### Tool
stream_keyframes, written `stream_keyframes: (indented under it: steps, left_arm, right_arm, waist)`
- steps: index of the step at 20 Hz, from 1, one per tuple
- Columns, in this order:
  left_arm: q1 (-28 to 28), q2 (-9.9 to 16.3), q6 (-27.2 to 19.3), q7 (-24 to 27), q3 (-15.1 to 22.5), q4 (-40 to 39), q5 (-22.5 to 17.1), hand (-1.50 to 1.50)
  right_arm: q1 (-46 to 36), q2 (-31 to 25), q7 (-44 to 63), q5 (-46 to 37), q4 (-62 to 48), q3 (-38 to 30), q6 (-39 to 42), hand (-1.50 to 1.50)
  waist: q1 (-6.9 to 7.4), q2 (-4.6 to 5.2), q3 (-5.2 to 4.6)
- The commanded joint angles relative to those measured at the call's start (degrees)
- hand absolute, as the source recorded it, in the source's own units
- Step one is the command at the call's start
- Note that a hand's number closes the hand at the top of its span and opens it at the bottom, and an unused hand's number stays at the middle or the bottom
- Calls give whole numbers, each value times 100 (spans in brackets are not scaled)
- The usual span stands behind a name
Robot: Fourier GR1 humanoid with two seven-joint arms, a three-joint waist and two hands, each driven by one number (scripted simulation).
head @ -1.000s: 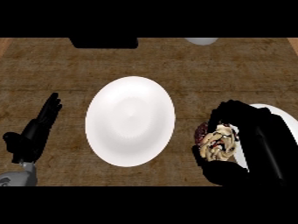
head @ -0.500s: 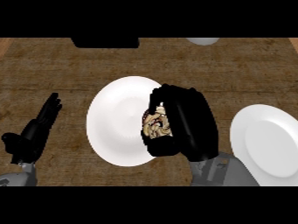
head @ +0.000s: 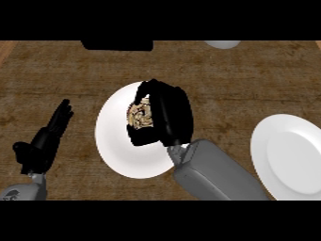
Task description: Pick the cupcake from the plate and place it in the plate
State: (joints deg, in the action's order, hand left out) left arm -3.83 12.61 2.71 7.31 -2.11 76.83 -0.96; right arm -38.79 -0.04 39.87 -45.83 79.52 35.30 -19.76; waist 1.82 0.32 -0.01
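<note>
The right hand (head: pixel 164 115) is over the middle plate (head: pixel 117 146), its black fingers curled round the cupcake (head: pixel 140 116), which shows as a tan, swirled patch in the gap between fingers and thumb; whether the cupcake touches the plate cannot be told, since the hand covers its underside and most of its sides. The grey right forearm (head: pixel 215 172) crosses the plate's lower right rim and hides it; a second white plate (head: pixel 298 155) lies well apart to the right, cut off by the view's edge. The left hand (head: pixel 46 139) rests at the lower left on the brown counter (head: pixel 65 70), fingers straight and together, holding nothing. At the far edge a dark block (head: pixel 117 44) and a pale rounded thing (head: pixel 222 44) are both cut off and too little shows to name them.
</note>
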Motion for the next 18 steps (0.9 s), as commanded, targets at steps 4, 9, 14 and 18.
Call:
stream_keyframes:
  steps: [4,9,14,18]
  left_arm:
    - [-322,150,246,-151,-213,-245,-169,0]
    - [-374,76,119,-182,-155,-105,-37,0]
    - [-81,-48,0,-16,-69,-92,86,0]
    - [110,78,108,-305,-167,286,-66,0]
  right_arm:
    - [-971,4,951,1011,-1367,829,-1473,-150]
    - [-903,3,422,1816,-1572,824,-2274,-150]
    - [-402,3,-562,2083,-1194,81,-3238,-150]
    - [57,-123,-1283,2907,-488,-491,-2901,-150]
  waist:
    - [5,-2,-2]
    - [-11,-4,1]
    - [-97,-5,9]
    - [-135,-25,12]
